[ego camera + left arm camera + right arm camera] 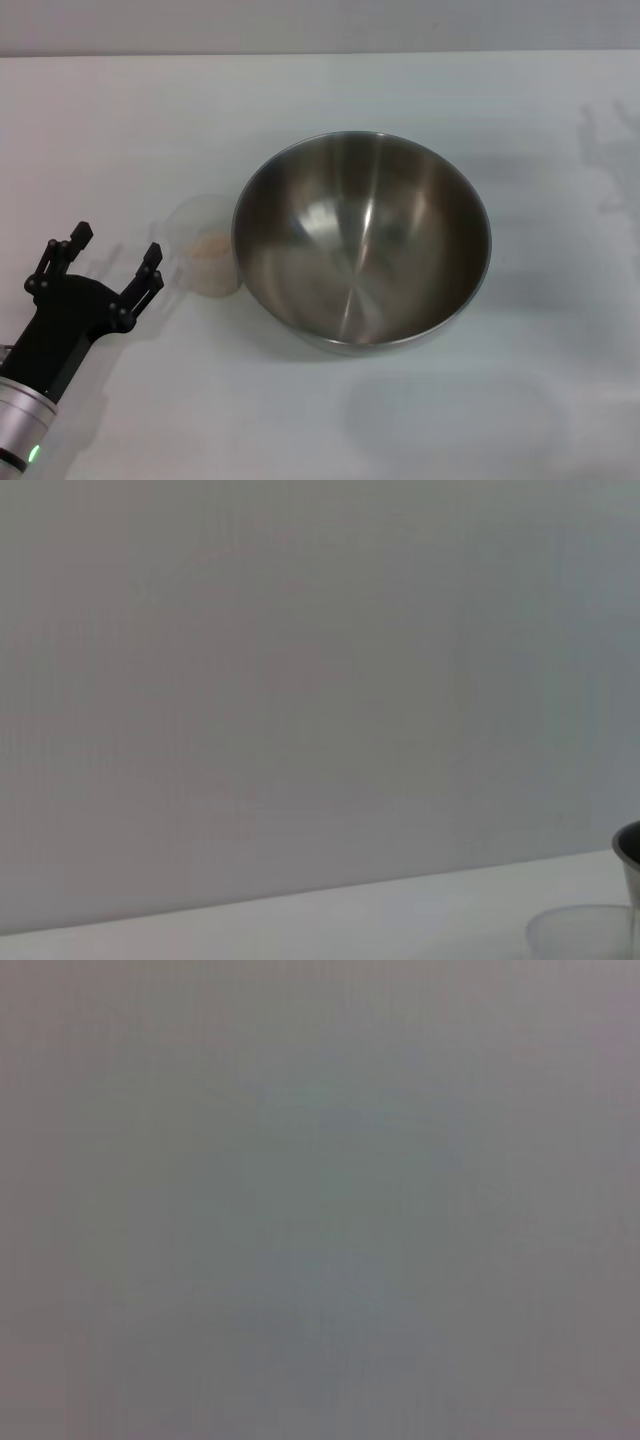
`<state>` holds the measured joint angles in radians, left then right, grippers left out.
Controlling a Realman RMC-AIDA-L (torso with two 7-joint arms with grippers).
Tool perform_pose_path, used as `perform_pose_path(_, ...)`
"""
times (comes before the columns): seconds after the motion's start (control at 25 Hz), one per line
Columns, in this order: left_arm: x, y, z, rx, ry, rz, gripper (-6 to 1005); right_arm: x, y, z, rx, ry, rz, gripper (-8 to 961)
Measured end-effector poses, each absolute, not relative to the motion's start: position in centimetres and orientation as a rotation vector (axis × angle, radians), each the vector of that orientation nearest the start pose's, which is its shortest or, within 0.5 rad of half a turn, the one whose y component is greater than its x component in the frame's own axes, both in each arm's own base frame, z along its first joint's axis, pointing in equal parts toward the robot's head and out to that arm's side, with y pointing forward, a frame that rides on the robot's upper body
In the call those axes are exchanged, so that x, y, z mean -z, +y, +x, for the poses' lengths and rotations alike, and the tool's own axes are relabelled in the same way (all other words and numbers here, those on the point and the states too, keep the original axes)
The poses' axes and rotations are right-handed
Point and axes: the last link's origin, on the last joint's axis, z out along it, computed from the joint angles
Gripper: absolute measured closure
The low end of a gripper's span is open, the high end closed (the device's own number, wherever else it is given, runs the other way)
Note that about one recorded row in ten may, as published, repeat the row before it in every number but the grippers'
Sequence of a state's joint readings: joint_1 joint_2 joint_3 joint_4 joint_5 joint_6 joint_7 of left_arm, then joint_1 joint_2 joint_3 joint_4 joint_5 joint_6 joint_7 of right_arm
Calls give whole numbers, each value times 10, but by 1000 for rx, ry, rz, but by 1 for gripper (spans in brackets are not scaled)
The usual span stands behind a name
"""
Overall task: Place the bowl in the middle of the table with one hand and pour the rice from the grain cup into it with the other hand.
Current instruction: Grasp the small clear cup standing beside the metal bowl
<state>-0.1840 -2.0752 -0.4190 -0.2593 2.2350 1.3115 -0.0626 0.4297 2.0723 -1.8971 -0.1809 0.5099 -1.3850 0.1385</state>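
The large steel bowl (pixel 362 240) stands on the white table (pixel 330 90), about in its middle, and is empty. The small clear grain cup (pixel 204 247) stands upright against the bowl's left side, with pale rice (pixel 212 251) in its bottom. My left gripper (pixel 100 262) is open and empty over the table, a short way to the left of the cup. In the left wrist view the cup's rim (pixel 580 932) and the bowl's edge (pixel 629 855) show at the corner. My right gripper is out of view; its wrist view shows only plain grey.
Faint shadows fall on the table at the far right (pixel 610 160). The table's far edge meets a grey wall (pixel 320 25) at the back.
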Motion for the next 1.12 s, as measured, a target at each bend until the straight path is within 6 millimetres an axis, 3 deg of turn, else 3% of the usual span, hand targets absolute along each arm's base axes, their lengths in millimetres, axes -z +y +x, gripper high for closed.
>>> perform_pose_path(1.12,68,253,-336,611,-506,-1871,331,-26,328,309,-861,327,-1450,542)
